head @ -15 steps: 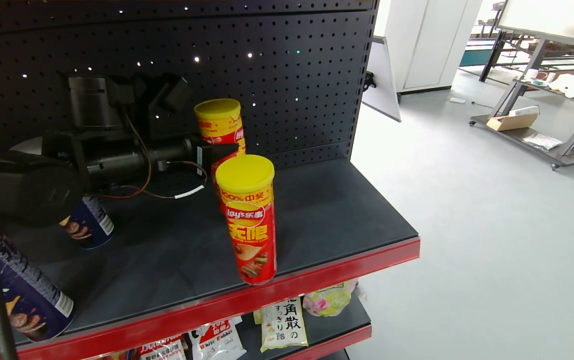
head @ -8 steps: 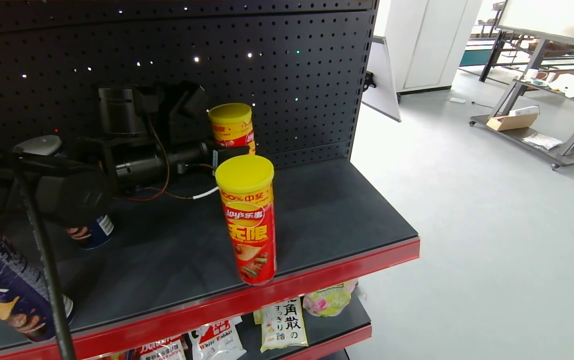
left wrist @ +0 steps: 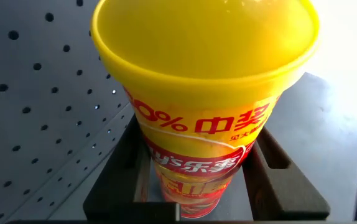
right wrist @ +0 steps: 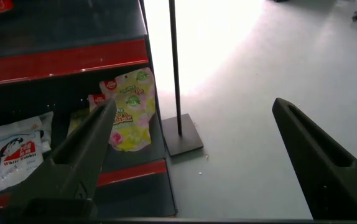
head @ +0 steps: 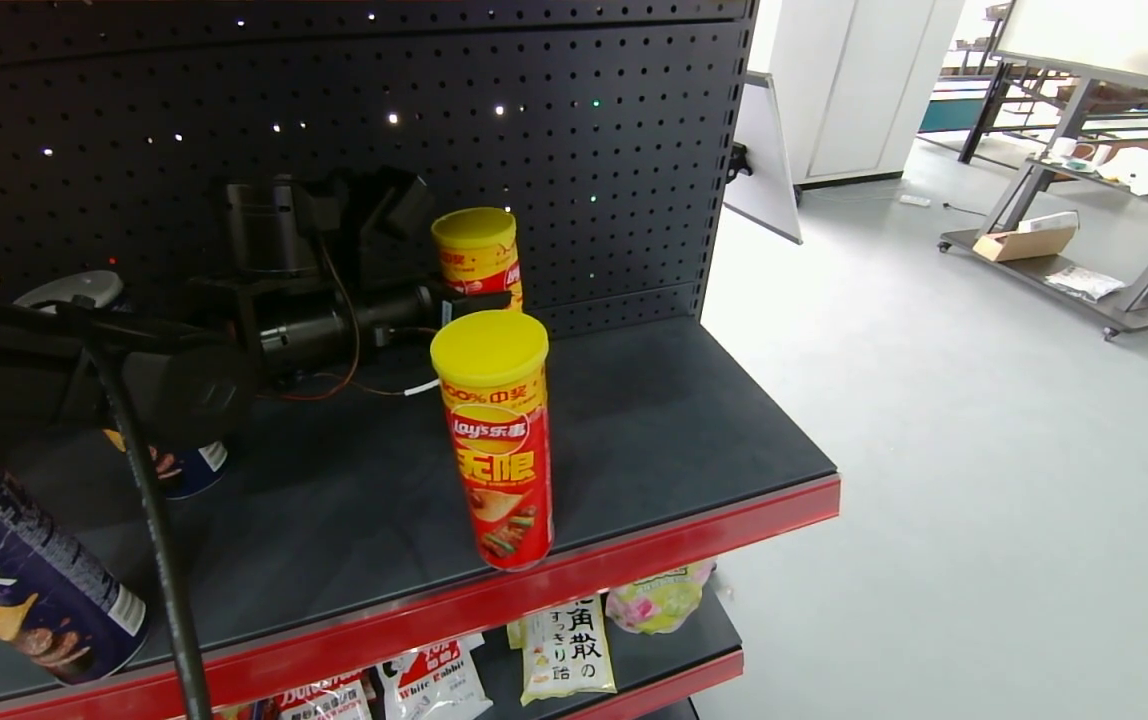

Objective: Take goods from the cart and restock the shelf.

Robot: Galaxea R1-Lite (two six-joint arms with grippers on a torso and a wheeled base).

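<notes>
Risk check, shelf restock.

Status: left tool point(head: 469, 297) is clamped on the held can point(head: 477, 250), fingers on both sides of the body below the yellow lid point(left wrist: 203, 37). The can sits at the rear of the shelf point(head: 674, 420), just beside the pegboard point(head: 584, 150) and directly behind the front can point(head: 499, 440). Its base is hidden by the front can, so can't tell if it touches the shelf. Right tool point(right wrist: 194, 124) is wide open, holds nothing, and hangs low by the lower shelves.

Risks:
1. Release w/ base not seated: can drops, likely tips fwd.
2. If it tips, it hits the front can, which stands at the shelf's front edge and could go over.
3. Fingers dragging on pull-back could topple the can, as it's tall and narrow.
4. Little room to the pegboard, so a push further back may scrape or tilt it.

Orientation: held can is approx upright, lid up, long axis vertical, w/ printed side facing the aisle.
</notes>
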